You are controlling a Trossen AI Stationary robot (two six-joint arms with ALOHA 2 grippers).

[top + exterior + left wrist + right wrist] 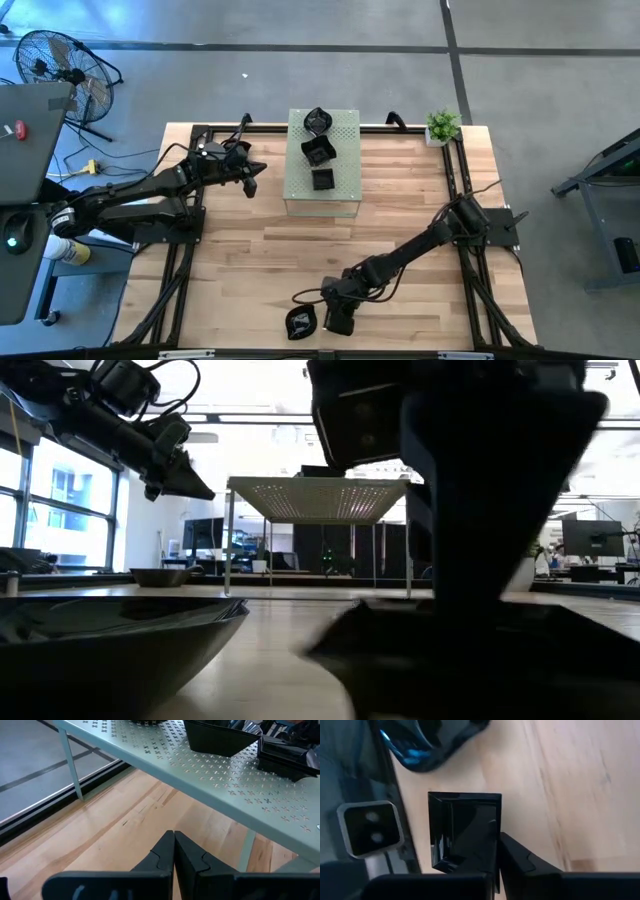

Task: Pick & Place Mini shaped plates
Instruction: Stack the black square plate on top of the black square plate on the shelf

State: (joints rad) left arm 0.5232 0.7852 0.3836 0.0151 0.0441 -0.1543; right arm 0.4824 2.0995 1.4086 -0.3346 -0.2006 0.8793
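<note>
Three glossy black mini plates (319, 150) sit in a row on the pale green perforated stand (322, 200) at the table's far middle. My left gripper (250, 180) hangs shut in the air just left of the stand, its fingers (174, 855) pointing under the stand's top. My right gripper (340, 318) is down at the near edge, shut on a square black plate (462, 827). A rounder black plate (300, 320) rests on its base on the wood right beside it, and fills the low view's left foreground (110, 640). My right gripper pinches the square plate's side rim (492, 840) between its two fingers, one finger (520, 862) on the outside of the wall. The fingers come from above, slanting toward the near edge. Whether the plate is clear of the table I cannot tell.
A small potted plant (441, 125) stands at the far right corner. A grey camera box (370, 827) sits at the near edge close to the held plate. Black frame rails (455, 190) run along the table's sides. Bare wood lies between the stand and the right gripper.
</note>
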